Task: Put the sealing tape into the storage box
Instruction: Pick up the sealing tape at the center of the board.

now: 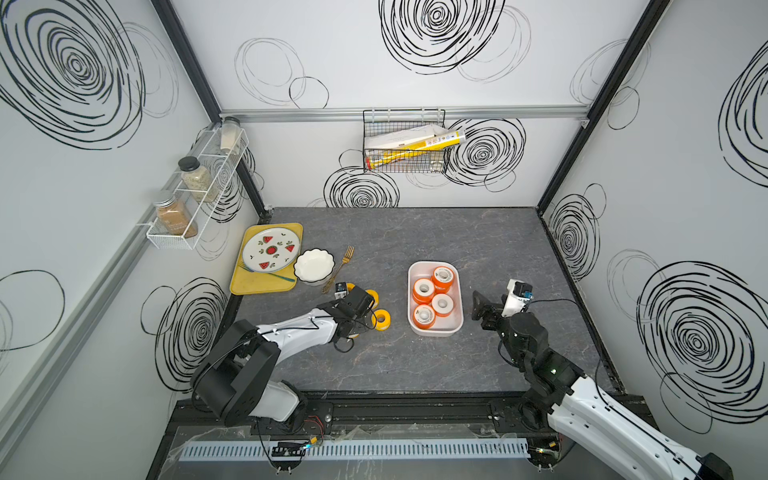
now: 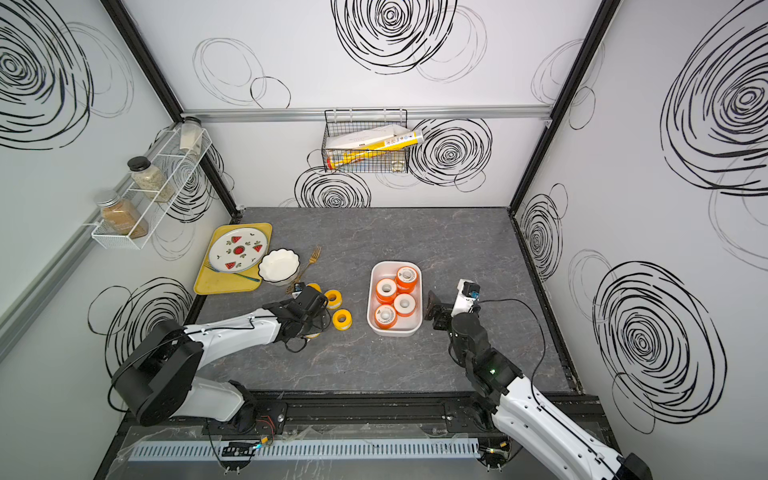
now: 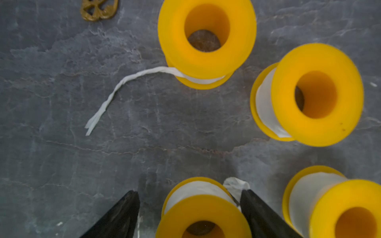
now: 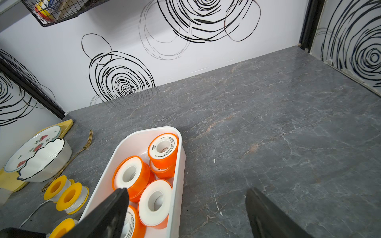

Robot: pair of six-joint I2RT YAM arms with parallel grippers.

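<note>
Several orange spools of sealing tape [image 1: 423, 290] lie in the white storage box [image 1: 435, 331] at mid-table; the box [image 4: 179, 177] also shows in the right wrist view. To its left, several yellow spools [image 2: 342, 319] stand on the grey table. My left gripper [image 3: 189, 192] is low over them, open, with one yellow spool [image 3: 203, 208] between its fingers. One finger [image 3: 259, 214] touches the spool and the other stands clear. A loose white tape tail [image 3: 115, 96] trails from another spool [image 3: 206, 41]. My right gripper [image 4: 186, 190] hangs open and empty just right of the box.
A yellow tray [image 1: 257, 286] with a watermelon plate [image 1: 270, 249], a scalloped white bowl [image 1: 314, 266] and a gold fork [image 1: 340, 266] sit at the left, close behind the yellow spools. A wire basket [image 1: 405, 141] hangs on the back wall and a spice rack [image 1: 195, 191] on the left wall.
</note>
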